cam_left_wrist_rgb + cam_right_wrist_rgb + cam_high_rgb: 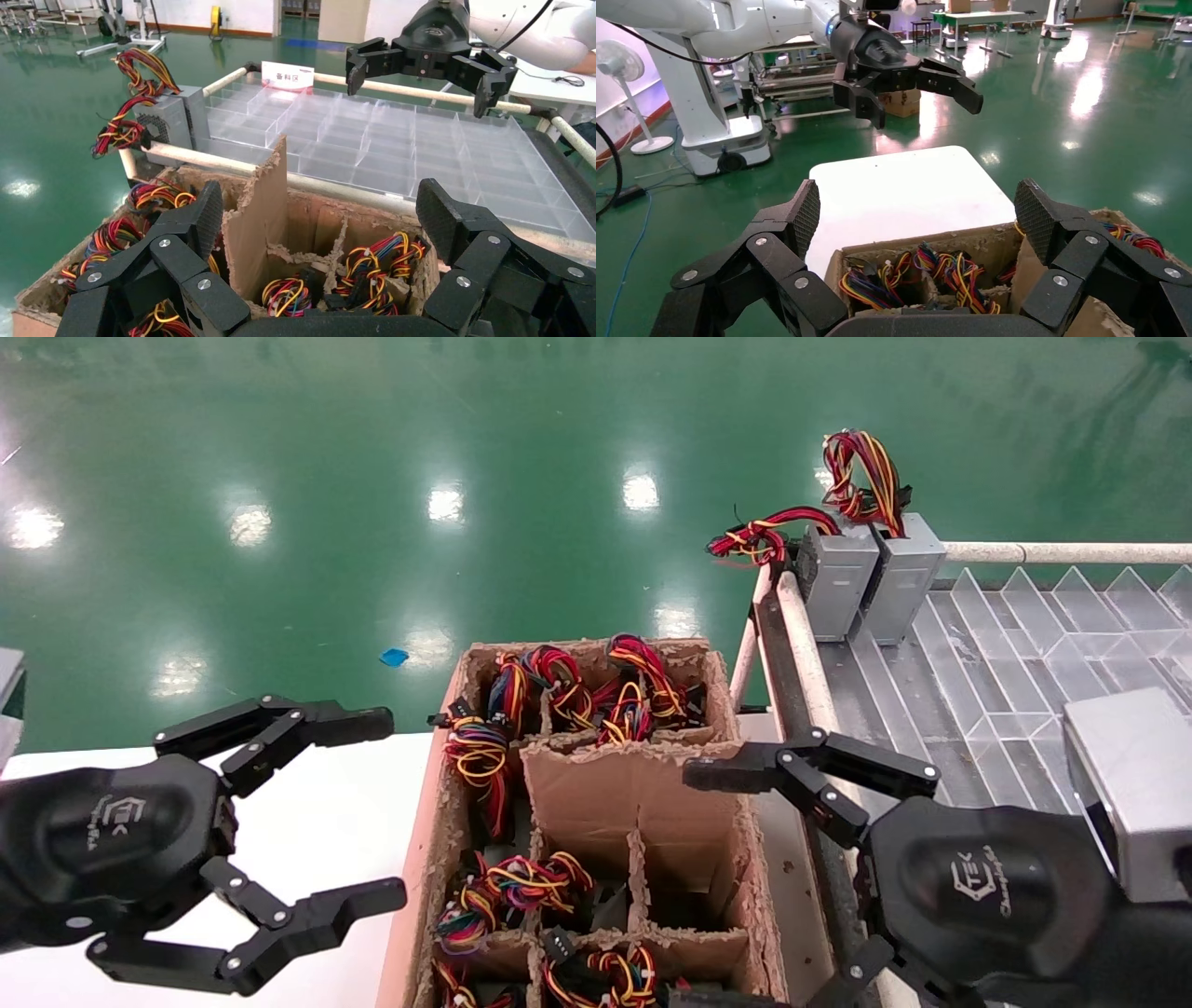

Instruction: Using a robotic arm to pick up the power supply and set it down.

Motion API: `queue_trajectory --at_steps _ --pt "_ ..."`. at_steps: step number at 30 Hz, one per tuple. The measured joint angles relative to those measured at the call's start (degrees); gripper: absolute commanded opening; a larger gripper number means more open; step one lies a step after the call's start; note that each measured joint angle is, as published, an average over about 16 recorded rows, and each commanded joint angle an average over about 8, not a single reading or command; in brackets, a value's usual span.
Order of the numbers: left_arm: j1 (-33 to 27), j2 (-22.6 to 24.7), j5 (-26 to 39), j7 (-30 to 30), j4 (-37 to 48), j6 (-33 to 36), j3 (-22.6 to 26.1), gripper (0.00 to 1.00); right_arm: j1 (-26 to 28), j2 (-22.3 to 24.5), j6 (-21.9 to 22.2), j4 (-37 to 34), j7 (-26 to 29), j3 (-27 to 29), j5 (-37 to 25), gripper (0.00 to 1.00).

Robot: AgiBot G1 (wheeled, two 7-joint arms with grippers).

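Note:
The power supply (901, 577), a small grey box with a tall loop of red, yellow and black wires (861, 475), stands upright at the far left corner of the clear divided tray (1015, 663). Its wire loop (140, 69) also shows in the left wrist view. The robotic arm's right gripper (694, 887), with a grey block at its wrist, hovers open and holding nothing over the right side of the cardboard box (633, 794). It is well short of the power supply. My left gripper (386, 808) hangs open over the white table (326, 822).
A second grey box (833, 581) with a flat red wire loop stands touching the power supply's left side. The divided cardboard box (926, 260) holds several more wire bundles. A beige rail (801, 645) runs between box and tray. Green floor lies beyond.

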Motion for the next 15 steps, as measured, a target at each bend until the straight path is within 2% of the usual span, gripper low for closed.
queue_trajectory --at_steps 15 --pt "0.00 0.00 0.00 0.00 0.00 0.00 0.00 1.00 0.55 -0.21 0.31 -0.83 -0.25 0.06 -0.43 1.00"
